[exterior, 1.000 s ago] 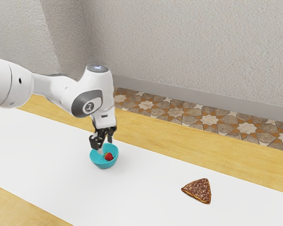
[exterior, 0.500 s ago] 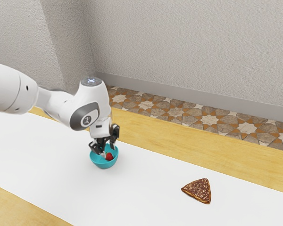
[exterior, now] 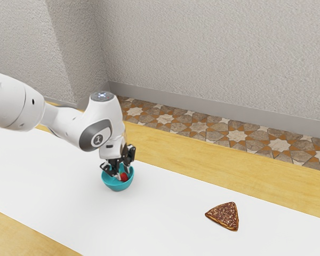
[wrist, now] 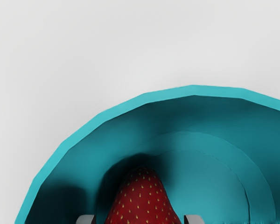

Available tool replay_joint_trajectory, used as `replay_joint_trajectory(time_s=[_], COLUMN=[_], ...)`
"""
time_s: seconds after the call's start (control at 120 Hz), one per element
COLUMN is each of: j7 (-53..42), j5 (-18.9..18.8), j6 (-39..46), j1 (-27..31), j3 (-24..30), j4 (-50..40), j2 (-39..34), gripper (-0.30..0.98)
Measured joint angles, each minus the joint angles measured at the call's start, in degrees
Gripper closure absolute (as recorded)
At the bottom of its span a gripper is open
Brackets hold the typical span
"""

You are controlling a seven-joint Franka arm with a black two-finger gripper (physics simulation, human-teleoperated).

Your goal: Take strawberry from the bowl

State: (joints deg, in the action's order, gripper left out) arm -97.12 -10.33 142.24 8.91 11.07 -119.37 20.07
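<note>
Our arm (exterior: 64,122) comes in from the exterior view's left and bends down so that our hand (exterior: 123,174) points into the blue bowl (exterior: 117,186). We have the hand wide, its fingers (wrist: 86,220) parted with one on either side of the strawberry (wrist: 142,200). In the wrist view we see a narrow gap between the fruit and each fingertip, so we are not gripping it. The strawberry is inside the bowl, off to one side of its round base, red with pale seeds dotted over its skin and one end narrowing to a blunt tip. Dark shadows fall on the bowl's inner wall beside it. We cannot tell whether our hand touches the bowl. The bowl stands upright on the white strip (exterior: 69,186) that runs along the wooden surface (exterior: 170,148). On the same strip, well apart from the bowl toward the exterior view's right, lies a brown wedge (exterior: 224,216), flat, its top flecked with lighter specks. Beyond the surface we see patterned floor tiles (exterior: 202,128) in browns and creams, meeting a rough grey wall (exterior: 202,53).
</note>
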Motion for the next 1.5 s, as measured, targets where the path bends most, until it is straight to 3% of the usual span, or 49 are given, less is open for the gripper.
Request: replay_joint_trajectory(time_s=[0.55, 0.758, 0.9, 1.0, 1.142, 1.375, 1.5], j7=[-3.11, -3.75, -3.68, -3.19, -1.99, 0.35, 3.68], j5=[0.07, 0.44, 0.72, 0.97, 1.65, 3.85, 5.31], j6=[0.24, 0.79, 0.47, 0.10, 0.33, -0.63, -1.45], j1=[0.23, 0.64, -2.55, -4.95, -6.74, -7.11, -9.29], j3=[-0.05, -0.03, 0.49, 3.94, 10.62, 12.46, 12.20], j4=[-0.70, -0.83, -3.19, -3.20, -1.17, 0.39, 0.51], j2=[0.67, -0.47, -9.46, -11.32, -7.54, -7.47, -10.25], gripper=[0.51, 0.70, 0.77, 0.79, 0.79, 0.35, 0.20])
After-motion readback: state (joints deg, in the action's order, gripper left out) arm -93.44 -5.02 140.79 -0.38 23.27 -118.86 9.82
